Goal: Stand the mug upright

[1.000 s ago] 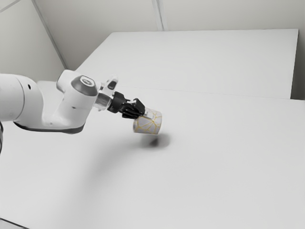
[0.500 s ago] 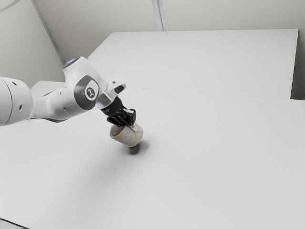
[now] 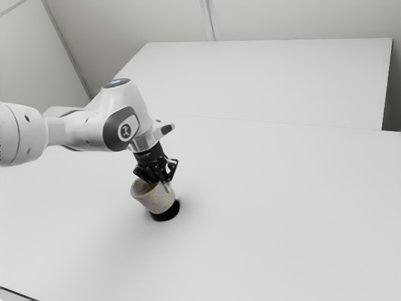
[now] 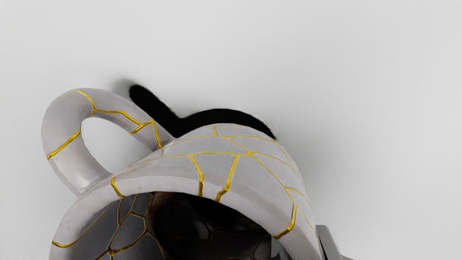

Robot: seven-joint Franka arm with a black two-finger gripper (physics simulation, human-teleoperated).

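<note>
- The mug (image 3: 155, 197) is held tilted by the gripper (image 3: 166, 183), low over the table (image 3: 282, 207), with its mouth turned up and toward the exterior view's left.
- The mug's wall is pinched near the rim (image 4: 180, 184): one finger (image 4: 329, 242) is set outside and the other inside the mouth, so the gripper is closed on that wall.
- A dark shadow (image 3: 165, 214) is cast right under the base; whether the table is touched by the base's lower edge cannot be told.
- The step in hand is judged to be the righting and setting down of the mug; the rest of the tilt should be taken out by a smooth turn of the wrist.
- As it is levelled, the mug should be lowered gently, so that the base is met flat by the table and is not dragged on one edge.
- Because only one side of the wall is gripped, the mug could be swung if the table were struck hard; light pressure is advised.
- The handle (image 4: 61, 144) is held clear of the fingers and should be kept so.
- The grip should be loosened only once the base is seated, and the inside finger drawn straight up past the rim.
- No lettering is seen on the mug, just gold crack-like lines; on the arm, a round badge (image 3: 126, 131) is borne, its mark unreadable.
</note>
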